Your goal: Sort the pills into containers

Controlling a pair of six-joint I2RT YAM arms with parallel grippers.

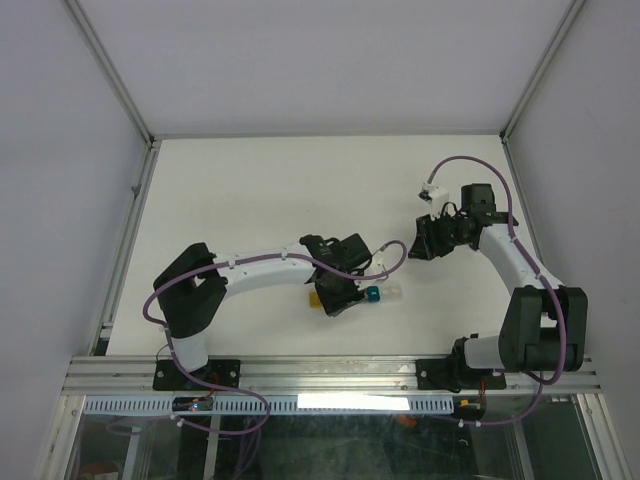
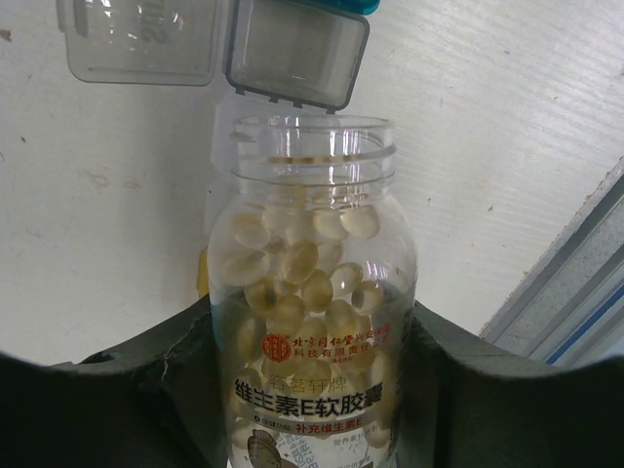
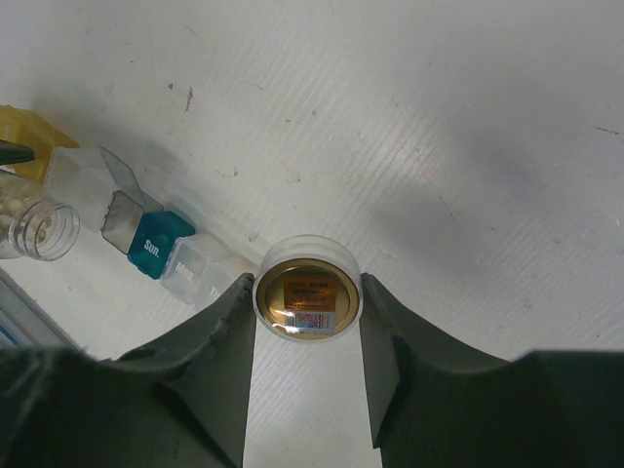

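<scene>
The pouring step is in hand. The left gripper pinches an uncapped clear bottle by its body. The bottle looks tipped well over, its open mouth aimed at the pill box just beyond. The pills, pale yellow soft capsules, are heaped inside the bottle and reach up close to the neck. None has left it that I can see.

The box lies near the middle of the table, just right of that gripper. One of its cells, the grey one, has its lid flipped up. The teal cell is closed. Whether anything lies in the open cell, I cannot tell.

Further right and a little farther off, the right gripper hangs over bare table, clamped on the bottle's cap.

The next move, I judge, is a slow tilt over the open cell. The mouth looks about as wide as a cell, so capsules could easily spill past it.

The table is white, faintly scuffed and grained. White panels in a metal frame close it in, with a metal rail along the near edge.
</scene>
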